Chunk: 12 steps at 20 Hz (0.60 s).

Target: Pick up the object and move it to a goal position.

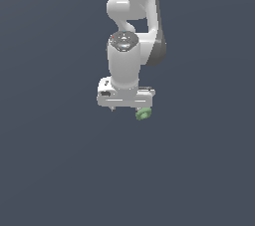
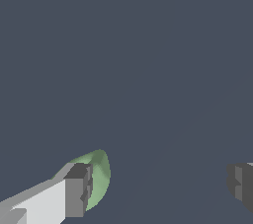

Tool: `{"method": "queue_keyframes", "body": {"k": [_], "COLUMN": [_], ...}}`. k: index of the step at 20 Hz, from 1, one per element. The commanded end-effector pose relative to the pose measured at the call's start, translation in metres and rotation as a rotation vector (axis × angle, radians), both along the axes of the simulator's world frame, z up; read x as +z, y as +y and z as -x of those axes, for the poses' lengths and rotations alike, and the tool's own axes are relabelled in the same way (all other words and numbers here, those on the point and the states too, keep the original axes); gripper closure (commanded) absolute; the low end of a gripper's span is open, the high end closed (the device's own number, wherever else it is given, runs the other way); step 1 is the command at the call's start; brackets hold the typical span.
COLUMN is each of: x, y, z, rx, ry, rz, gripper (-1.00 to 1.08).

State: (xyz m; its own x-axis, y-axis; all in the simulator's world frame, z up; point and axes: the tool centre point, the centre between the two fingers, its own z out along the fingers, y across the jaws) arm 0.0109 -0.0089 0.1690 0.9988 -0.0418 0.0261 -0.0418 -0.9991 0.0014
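The scene is showing nothing but a flat dark blue-grey ground; whether it is a bench or a floor, I cannot tell, and no goal marker is showing in either view.

1 arm is hanging down from the top of the exterior view, wrist pointing downward, so the hand is facing the ground squarely. That posture is suiting a top-down pick.

The gripper is sitting at the arm's lower end with its jaws spread wide. In the wrist view the 2 fingertips are standing well apart, with bare ground between them and nothing pinched.

The object, pale green and lumpy, is lying at the finger on the exterior view's right. In the wrist view the object is peeking out from behind 1 fingertip rather than sitting in the gap between the 2. Whether it is touching that finger or only lying just beside it, I cannot tell.

Judgement: the jaws are not centred over the piece. Closing from here would likely nudge the object with 1 finger, or miss it, rather than trapping it. A sideways shift toward the object seems called for before closing. The pick is not yet done, so the carry to the goal is still ahead.
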Motion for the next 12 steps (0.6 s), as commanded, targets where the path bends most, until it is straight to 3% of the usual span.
{"method": "queue_keyframes", "body": {"k": [1,12], "x": [0.0,-0.013], "y": [0.0,0.007], "z": [0.0,0.01], "rx": [0.0,0.016], "ry": [0.0,0.04], "rz": [0.0,-0.028], "gripper": [-0.92,-0.92]}}
